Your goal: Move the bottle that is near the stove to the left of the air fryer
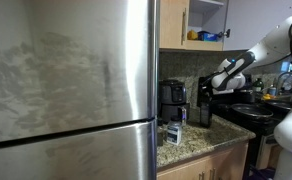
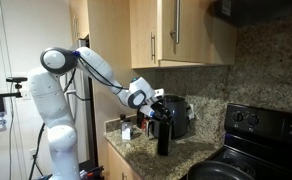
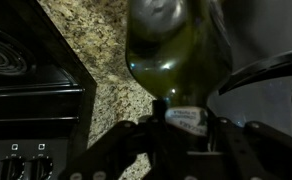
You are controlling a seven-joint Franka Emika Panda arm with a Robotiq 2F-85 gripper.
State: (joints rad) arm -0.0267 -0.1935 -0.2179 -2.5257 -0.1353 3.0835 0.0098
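Note:
The bottle [image 2: 163, 133] is tall and dark and stands upright on the granite counter, just in front of the black air fryer [image 2: 183, 116]. In an exterior view the bottle [image 1: 205, 108] stands between the air fryer [image 1: 172, 98] and the stove [image 1: 248, 114]. My gripper [image 2: 158, 104] is at the bottle's top. In the wrist view the olive-dark bottle [image 3: 176, 45] fills the upper middle, and my gripper's [image 3: 184, 122] fingers press on both sides of its labelled neck. I cannot tell whether its base touches the counter.
A small blue-and-white jar [image 1: 172, 131] stands near the counter's front edge. The stainless fridge [image 1: 66, 90] fills the space beside the air fryer. The stove [image 2: 254, 140] holds pots, and the air fryer stands close to the bottle. Wall cabinets [image 2: 176, 30] hang overhead.

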